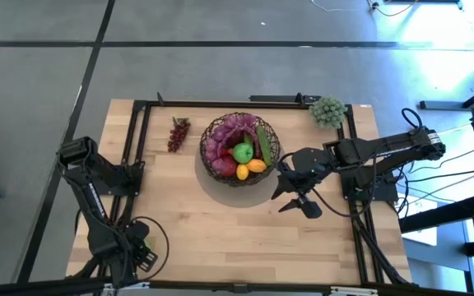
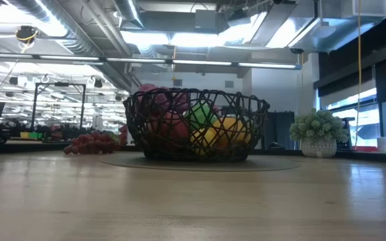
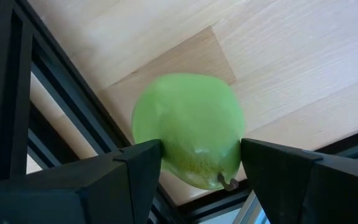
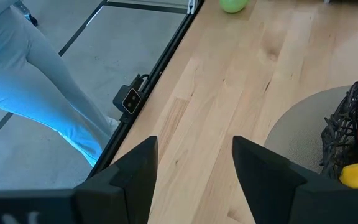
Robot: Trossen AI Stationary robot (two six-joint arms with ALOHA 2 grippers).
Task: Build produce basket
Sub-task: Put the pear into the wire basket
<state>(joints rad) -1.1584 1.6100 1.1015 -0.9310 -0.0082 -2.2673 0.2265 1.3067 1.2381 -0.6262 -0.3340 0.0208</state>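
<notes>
The dark wire basket (image 1: 239, 148) (image 2: 196, 127) stands mid-table on a round grey mat, filled with produce: purple grapes, a green apple, a yellow lemon, red fruit. A bunch of dark red grapes (image 1: 178, 134) (image 2: 92, 142) lies on the table left of the basket. At the table's near left corner my left gripper (image 1: 142, 247) points down, shut on a green pear (image 3: 188, 127). My right gripper (image 1: 299, 201) (image 4: 194, 168) hangs open above the table, right of the basket, with nothing between its fingers. My left gripper pinches the green pear by two opposite sides (image 3: 163, 149) between its two fingers, coming from above and pointing down. The pear's stem (image 3: 227, 182) points sideways. Whether the pear rests on the wood or hangs just above it, I cannot tell.
A pale green bumpy cluster (image 1: 328, 111) (image 2: 319, 130) stands at the far right corner. A black metal frame (image 1: 138, 148) runs along the table's edges. A person's leg in light trousers (image 4: 36, 74) shows on the floor beside the table. Bare wood lies in front of the basket.
</notes>
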